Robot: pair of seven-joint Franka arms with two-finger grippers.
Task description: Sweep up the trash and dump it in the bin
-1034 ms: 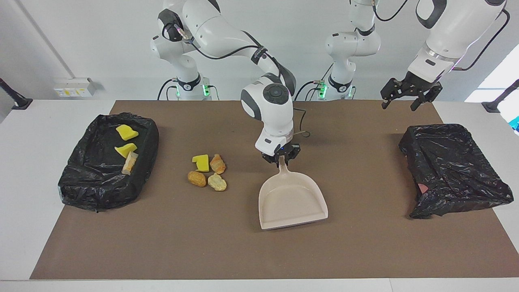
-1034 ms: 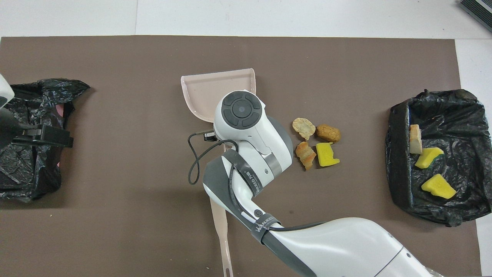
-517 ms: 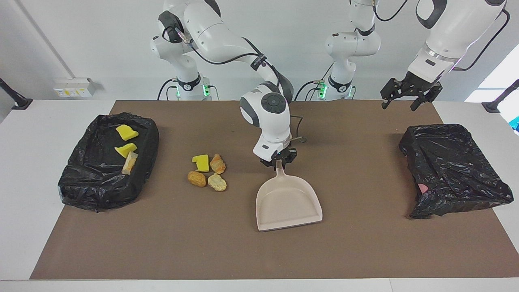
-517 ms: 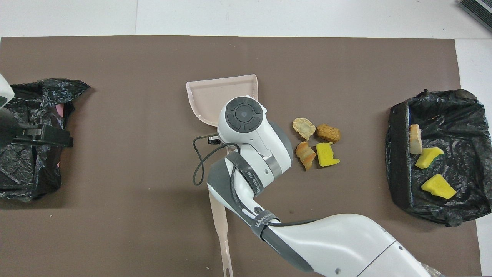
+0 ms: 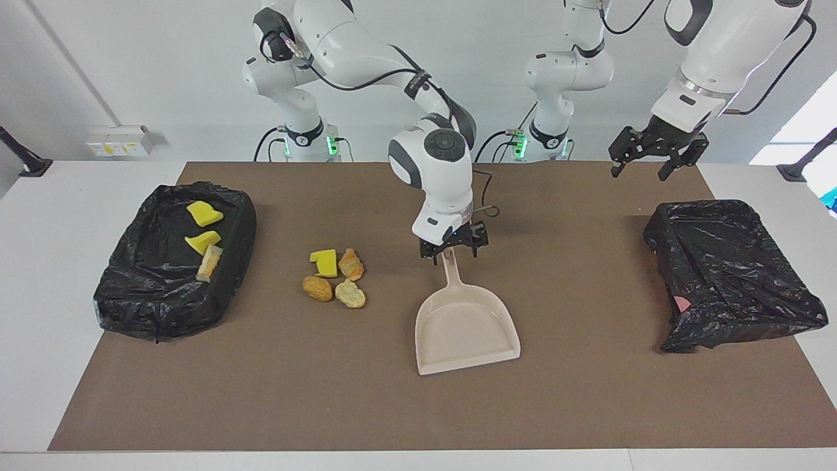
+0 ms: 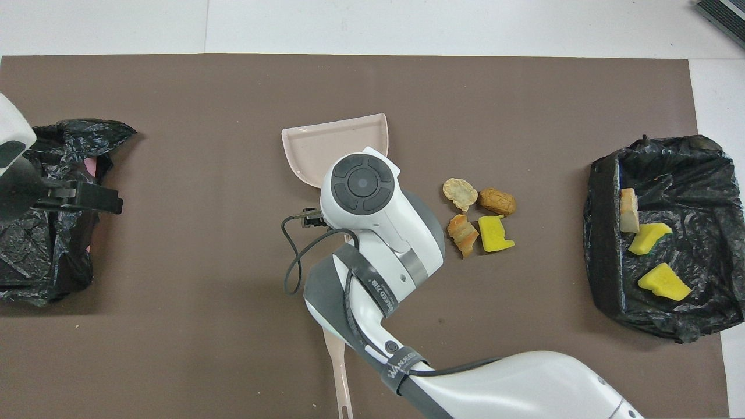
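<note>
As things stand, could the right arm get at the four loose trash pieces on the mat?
Probably yes: the right gripper hangs open over the dustpan handle, and bare mat separates it from the loose trash.

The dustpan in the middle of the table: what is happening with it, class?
The right gripper hangs open over the handle of the dustpan, which lies flat and empty on the mat. Four pieces of trash sit loose beside it; three more are already in the bin at the right arm's end. The left gripper waits, open, above the crumpled bag.

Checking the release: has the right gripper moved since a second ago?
Yes. The right gripper has opened and lifted off the dustpan handle, which lies on the mat.
</note>
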